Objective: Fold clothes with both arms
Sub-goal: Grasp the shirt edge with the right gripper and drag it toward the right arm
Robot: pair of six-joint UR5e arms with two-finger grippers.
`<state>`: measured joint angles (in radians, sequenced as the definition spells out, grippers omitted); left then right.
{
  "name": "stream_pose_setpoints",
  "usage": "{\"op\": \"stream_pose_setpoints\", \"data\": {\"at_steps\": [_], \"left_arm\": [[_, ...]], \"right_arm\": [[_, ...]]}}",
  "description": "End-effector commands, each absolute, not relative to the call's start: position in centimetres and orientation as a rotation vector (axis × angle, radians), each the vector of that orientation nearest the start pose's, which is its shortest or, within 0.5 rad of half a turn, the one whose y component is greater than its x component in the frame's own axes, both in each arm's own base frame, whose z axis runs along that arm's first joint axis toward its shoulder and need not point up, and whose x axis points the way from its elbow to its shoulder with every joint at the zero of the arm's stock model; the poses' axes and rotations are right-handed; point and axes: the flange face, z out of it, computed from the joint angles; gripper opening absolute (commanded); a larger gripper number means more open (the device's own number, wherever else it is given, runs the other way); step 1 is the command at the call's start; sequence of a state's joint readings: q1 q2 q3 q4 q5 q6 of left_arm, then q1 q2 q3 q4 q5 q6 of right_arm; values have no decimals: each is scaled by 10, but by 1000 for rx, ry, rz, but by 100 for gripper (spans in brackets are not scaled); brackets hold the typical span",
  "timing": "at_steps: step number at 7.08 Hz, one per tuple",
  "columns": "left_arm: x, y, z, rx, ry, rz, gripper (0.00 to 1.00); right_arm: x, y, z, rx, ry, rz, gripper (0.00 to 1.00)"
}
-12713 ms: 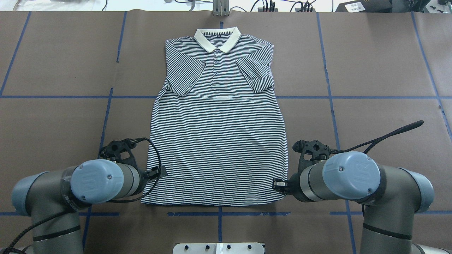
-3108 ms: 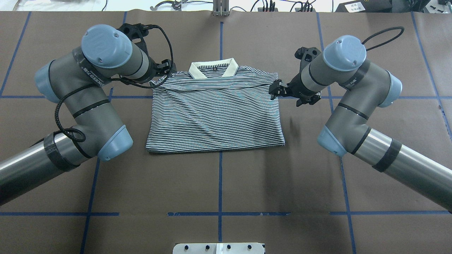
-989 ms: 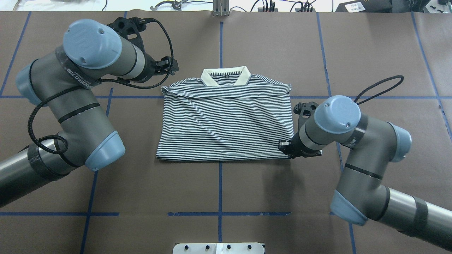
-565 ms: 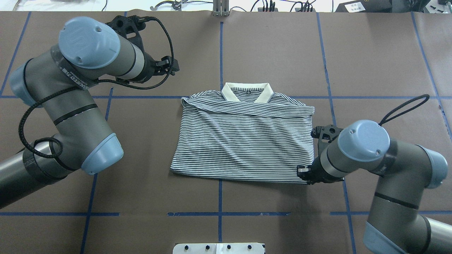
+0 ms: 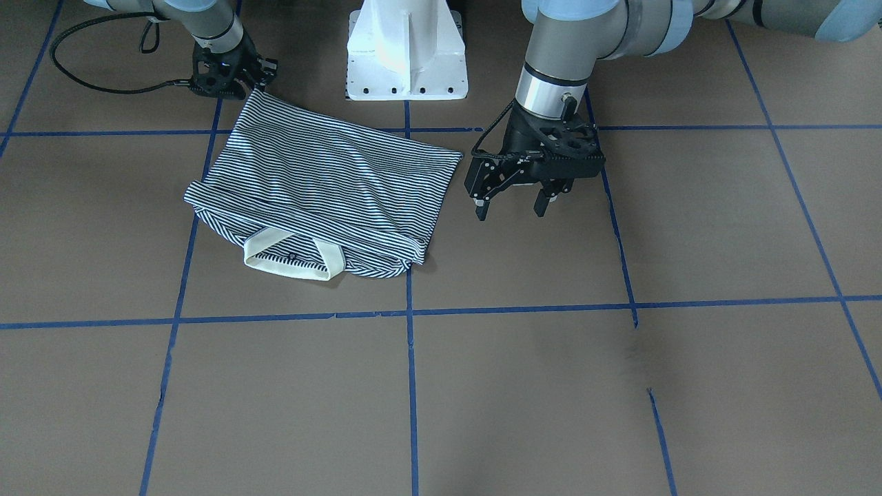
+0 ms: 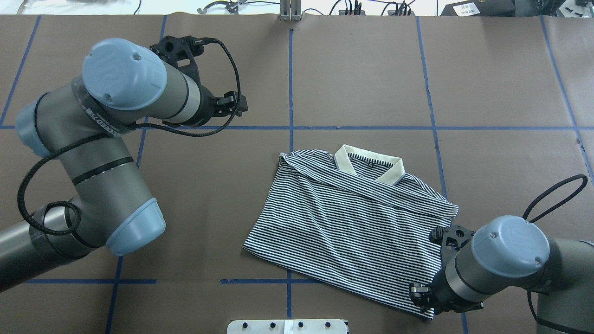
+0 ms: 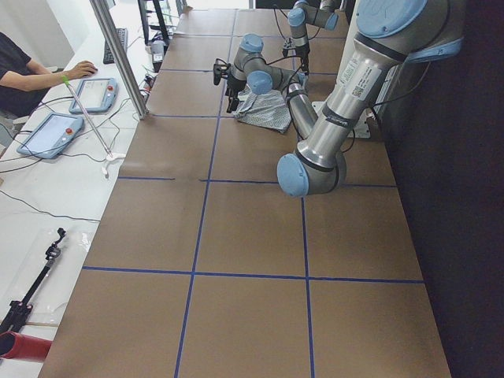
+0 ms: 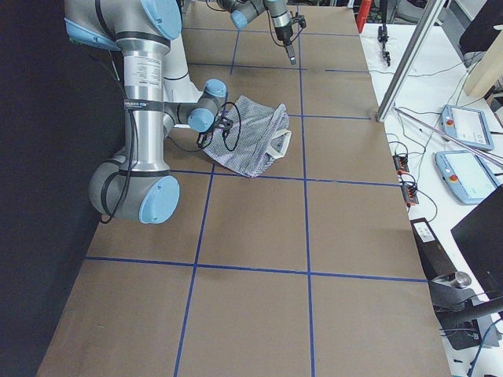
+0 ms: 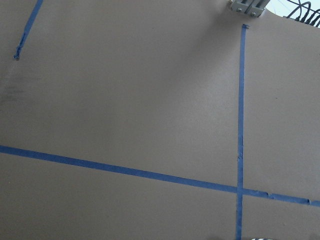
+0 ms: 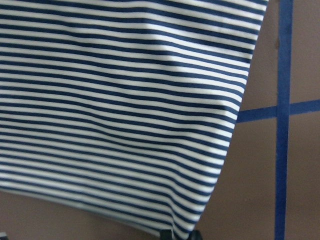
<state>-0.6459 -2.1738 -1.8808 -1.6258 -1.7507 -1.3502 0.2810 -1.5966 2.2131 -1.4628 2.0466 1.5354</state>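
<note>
The clothes are one navy-and-white striped polo shirt (image 6: 352,232), folded in half and lying askew on the brown table, cream collar (image 6: 369,162) on the far side. My right gripper (image 6: 417,293) is just opening to let go of the shirt's near right corner, close to the robot's base; in the front view the gripper (image 5: 256,79) is at that corner. The right wrist view is filled with striped cloth (image 10: 125,110). My left gripper (image 5: 510,207) hovers open and empty, apart from the shirt (image 5: 317,179). From overhead the left gripper (image 6: 235,104) is to the shirt's far left.
The white pedestal (image 5: 406,48) stands at the near table edge, just beside the shirt's near right corner. Blue tape lines (image 6: 290,79) grid the brown table. The left wrist view holds only table and tape (image 9: 240,125). A person's arm (image 7: 31,75) and tablets lie beyond the far edge.
The shirt was folded in half, hem up to the collar. The left gripper let go and stayed far left. The right gripper has dragged the shirt towards the robot and rightward, turning it askew.
</note>
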Motion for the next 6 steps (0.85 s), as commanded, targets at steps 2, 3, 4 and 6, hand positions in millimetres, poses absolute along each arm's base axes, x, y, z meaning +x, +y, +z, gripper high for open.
{"op": "stream_pose_setpoints", "data": {"at_steps": [2,3,4,6], "left_arm": [[522,-342,210,-76,895,-487,100],[554,-293,220,-124,867,-530,100],[580,-266,232,-155,828,-541,100],[593,-266,243,-156,798,-582,97]], "right_arm": [[-369,-285,305,-213,-925,182,100],[-357,-308,290,-177,-959,224,100],[-347,-324,283,-153,-978,257,100],[-343,-330,281,-127,-982,253,100]]}}
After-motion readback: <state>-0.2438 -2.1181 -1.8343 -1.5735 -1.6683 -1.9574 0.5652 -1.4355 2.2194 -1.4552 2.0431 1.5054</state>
